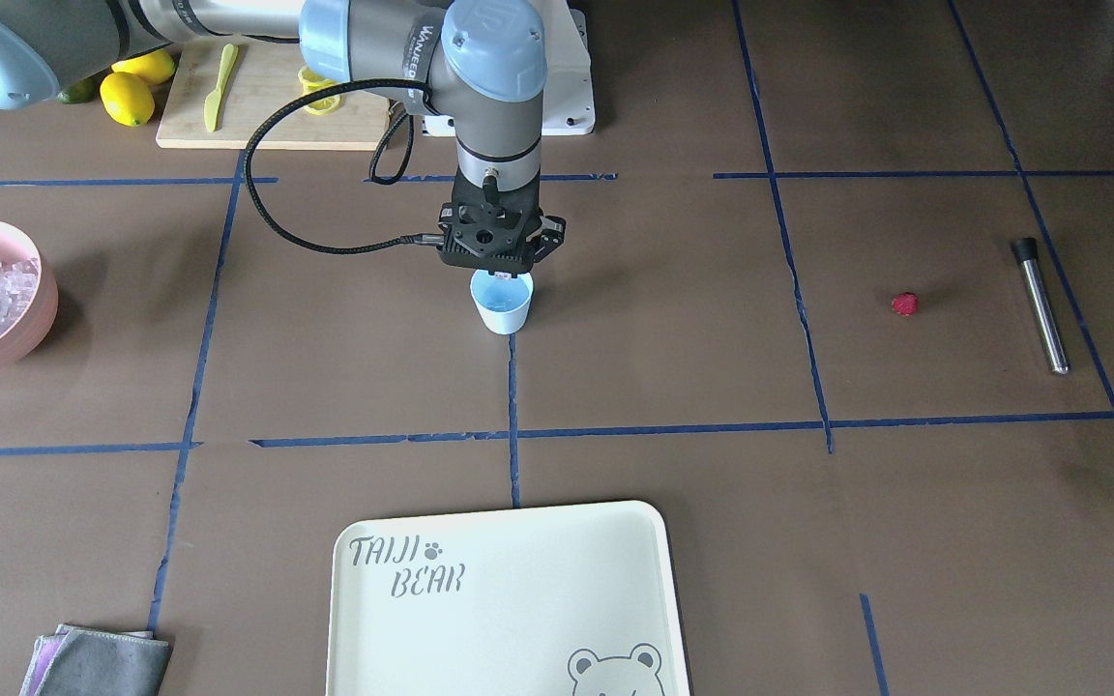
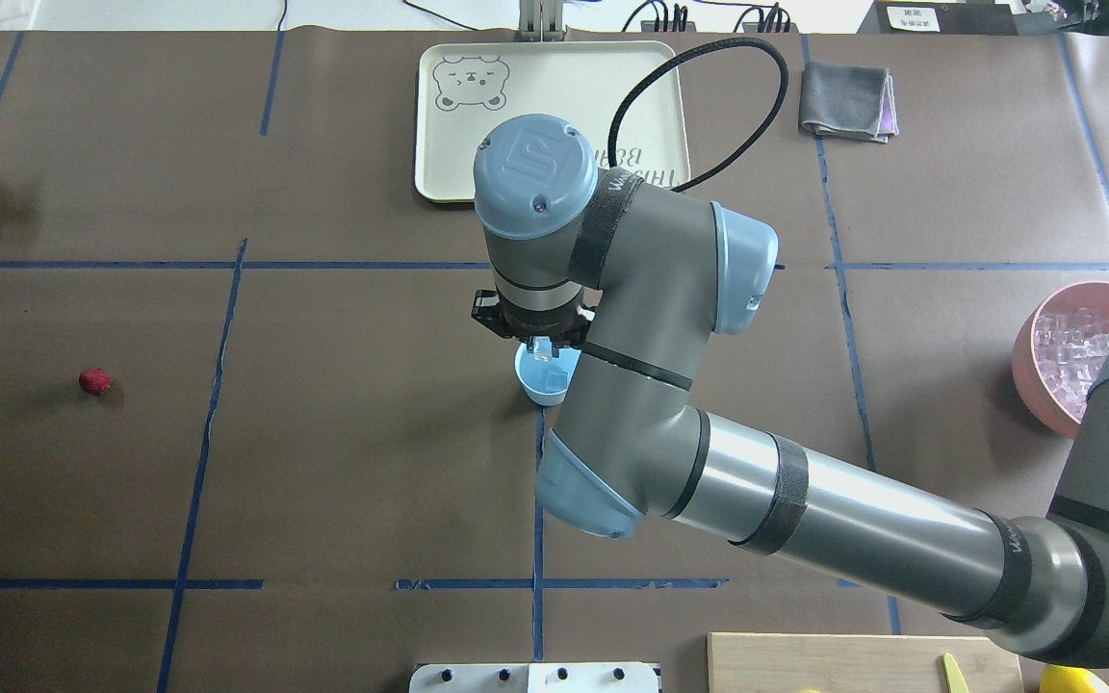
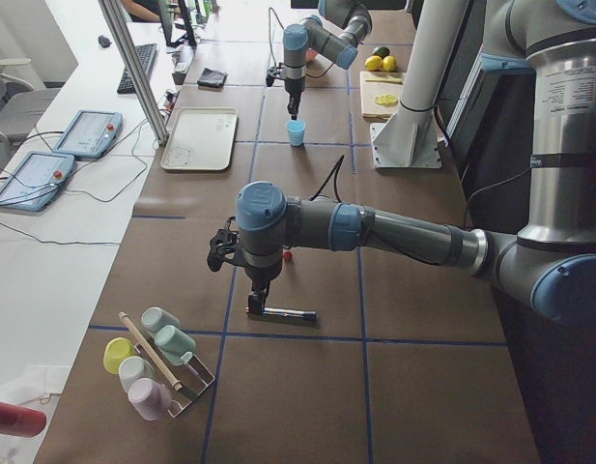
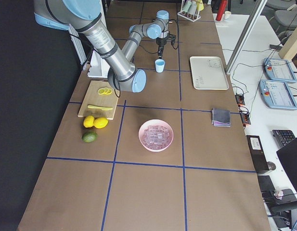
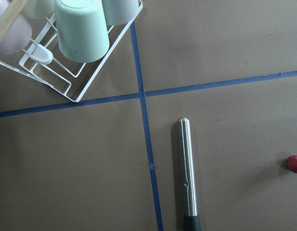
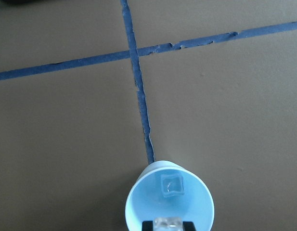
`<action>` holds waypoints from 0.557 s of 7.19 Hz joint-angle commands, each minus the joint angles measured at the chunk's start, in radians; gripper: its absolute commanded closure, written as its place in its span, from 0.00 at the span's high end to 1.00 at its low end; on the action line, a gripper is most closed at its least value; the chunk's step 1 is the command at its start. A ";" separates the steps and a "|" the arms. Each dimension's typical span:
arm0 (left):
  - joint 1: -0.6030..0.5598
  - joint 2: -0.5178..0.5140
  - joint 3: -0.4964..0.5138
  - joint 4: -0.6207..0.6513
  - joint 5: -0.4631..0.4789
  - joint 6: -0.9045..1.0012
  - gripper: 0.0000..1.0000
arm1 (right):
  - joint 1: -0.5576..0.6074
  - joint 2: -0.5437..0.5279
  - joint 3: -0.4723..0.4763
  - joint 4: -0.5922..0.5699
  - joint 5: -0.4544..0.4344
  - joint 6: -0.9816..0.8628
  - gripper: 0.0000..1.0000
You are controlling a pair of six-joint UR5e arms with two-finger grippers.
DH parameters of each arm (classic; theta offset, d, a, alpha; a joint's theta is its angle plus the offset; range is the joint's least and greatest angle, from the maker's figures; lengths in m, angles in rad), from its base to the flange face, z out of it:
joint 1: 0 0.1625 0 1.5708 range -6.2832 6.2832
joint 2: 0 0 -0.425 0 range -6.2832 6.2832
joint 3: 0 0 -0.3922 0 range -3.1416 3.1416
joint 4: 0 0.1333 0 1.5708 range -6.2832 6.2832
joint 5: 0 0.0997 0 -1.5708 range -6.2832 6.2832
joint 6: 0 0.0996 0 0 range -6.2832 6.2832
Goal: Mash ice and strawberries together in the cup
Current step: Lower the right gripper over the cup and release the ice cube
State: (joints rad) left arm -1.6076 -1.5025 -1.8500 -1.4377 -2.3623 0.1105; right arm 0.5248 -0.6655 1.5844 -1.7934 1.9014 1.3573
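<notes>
- Right gripper (image 6: 168,227) pinches one clear glassy ice cube (image 2: 542,346), closed on it, straight above the small pale-blue tapered cup (image 1: 502,307), likely lined up to drop.
- Another clear cube (image 6: 171,185) lies on the cup's floor.
- Brown table (image 1: 663,367) lies open around the cup; small red strawberry (image 1: 904,304) sits well apart, near the steel muddler rod (image 1: 1040,304).
- Left gripper (image 3: 256,302) hangs over that rod; its opening, cannot tell.

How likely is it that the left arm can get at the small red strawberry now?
Probably yes. The left end effector hangs over the steel muddler rod, and the strawberry lies beside it on bare brown paper with nothing between; the right arm is away at the pale blue cup.
</notes>
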 commanded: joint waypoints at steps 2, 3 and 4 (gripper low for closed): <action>0.000 -0.001 0.000 -0.001 -0.002 0.000 1.00 | 0.000 0.001 -0.006 0.000 -0.001 0.000 0.25; 0.000 -0.001 0.000 -0.001 -0.002 0.000 1.00 | -0.002 0.001 -0.006 0.000 -0.001 0.000 0.39; 0.000 -0.001 0.000 0.000 -0.002 0.000 1.00 | -0.002 0.000 -0.006 0.000 -0.001 0.000 0.49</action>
State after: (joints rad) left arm -1.6076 -1.5033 -1.8500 -1.4384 -2.3638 0.1104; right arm 0.5235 -0.6647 1.5787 -1.7932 1.9006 1.3576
